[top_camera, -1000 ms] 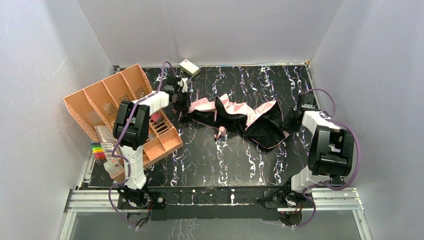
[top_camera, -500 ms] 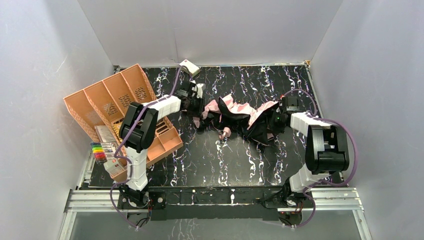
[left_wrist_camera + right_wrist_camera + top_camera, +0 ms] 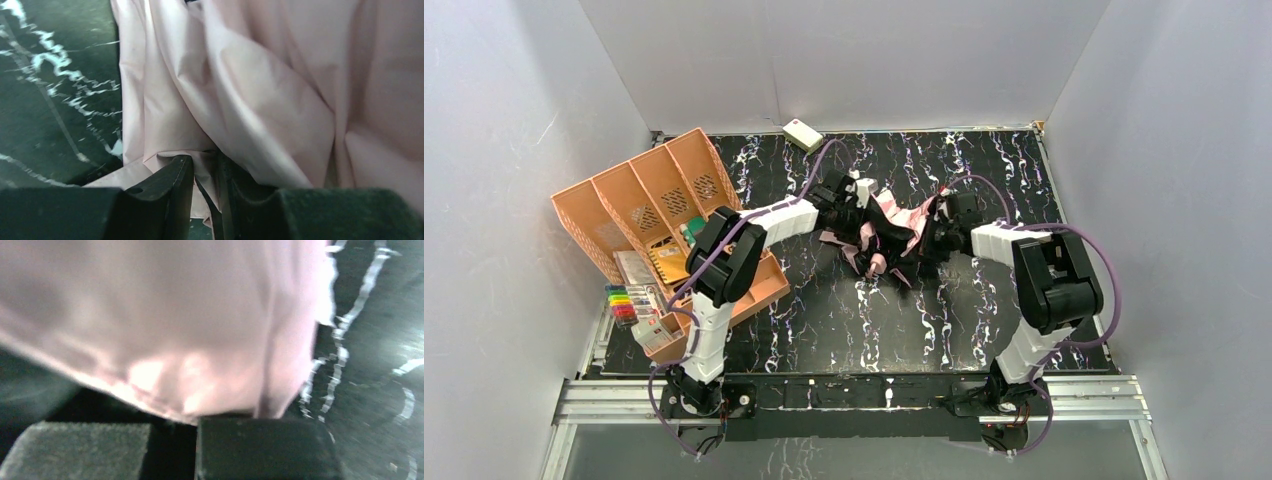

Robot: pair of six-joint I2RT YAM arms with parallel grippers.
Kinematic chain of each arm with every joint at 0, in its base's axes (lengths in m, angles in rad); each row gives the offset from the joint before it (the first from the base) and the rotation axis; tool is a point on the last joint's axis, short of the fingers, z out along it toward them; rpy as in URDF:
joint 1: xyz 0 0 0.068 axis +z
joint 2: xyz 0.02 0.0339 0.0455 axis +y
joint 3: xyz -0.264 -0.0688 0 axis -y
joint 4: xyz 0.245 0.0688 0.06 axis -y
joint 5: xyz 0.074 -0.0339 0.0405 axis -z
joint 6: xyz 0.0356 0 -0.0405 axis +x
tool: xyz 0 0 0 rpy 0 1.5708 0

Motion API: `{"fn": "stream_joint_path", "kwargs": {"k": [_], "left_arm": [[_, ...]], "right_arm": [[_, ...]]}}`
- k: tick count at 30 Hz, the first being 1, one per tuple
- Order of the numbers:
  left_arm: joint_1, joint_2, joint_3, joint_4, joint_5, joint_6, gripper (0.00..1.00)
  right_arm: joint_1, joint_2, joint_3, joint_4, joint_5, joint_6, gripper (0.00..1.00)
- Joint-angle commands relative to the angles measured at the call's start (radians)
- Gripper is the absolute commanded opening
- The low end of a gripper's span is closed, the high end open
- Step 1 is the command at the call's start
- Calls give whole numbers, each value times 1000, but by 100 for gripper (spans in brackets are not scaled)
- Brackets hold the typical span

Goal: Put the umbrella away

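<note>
The umbrella (image 3: 894, 225) lies bunched in the middle of the black marbled table, pink and black fabric crumpled together, with its pink handle (image 3: 871, 265) sticking out toward the front. My left gripper (image 3: 854, 205) is at its left end. In the left wrist view the gripper (image 3: 205, 170) is shut on a fold of pink fabric (image 3: 260, 100). My right gripper (image 3: 936, 225) is at the umbrella's right end. The right wrist view is blurred; pink fabric (image 3: 175, 325) hangs just over the gripper (image 3: 172, 440), with dark fabric in the narrow gap.
An orange compartment organizer (image 3: 639, 200) stands tilted at the left, with coloured markers (image 3: 624, 300) beside its front end. A small cream box (image 3: 802, 133) lies at the back edge. White walls enclose the table on three sides.
Both grippers have moved inward toward each other with the umbrella's ends. The fabric, spread wide a second ago, is now bunched into a compact heap at the centre.
</note>
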Motion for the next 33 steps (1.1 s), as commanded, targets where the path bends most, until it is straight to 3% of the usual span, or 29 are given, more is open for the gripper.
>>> {"fn": "stream_joint_path", "kwargs": {"k": [1,5,11,19,22,25,29,33], "left_arm": [[-56,15,54,33,144,18,23],[-63,13,52,56,203,35,23],[-44,11,71,47,178,53,28],[-34,119,314,-59,171,151,44],[-5,113,347,-65,81,129,53],[60,71,316,-31,75,72,58],[137,-29,219,14,87,27,61],[160,-161,88,25,13,29,62]], "right_arm": [[77,35,17,145,-116,69,6],[100,11,-18,252,-183,105,8],[120,-113,-92,236,-175,97,13],[199,-319,-164,95,-151,45,22],[201,-427,-146,-67,-41,-14,27],[200,-540,-106,-214,123,-57,33],[199,-642,-14,-338,267,-124,39],[197,-649,97,-427,466,-174,44]]}}
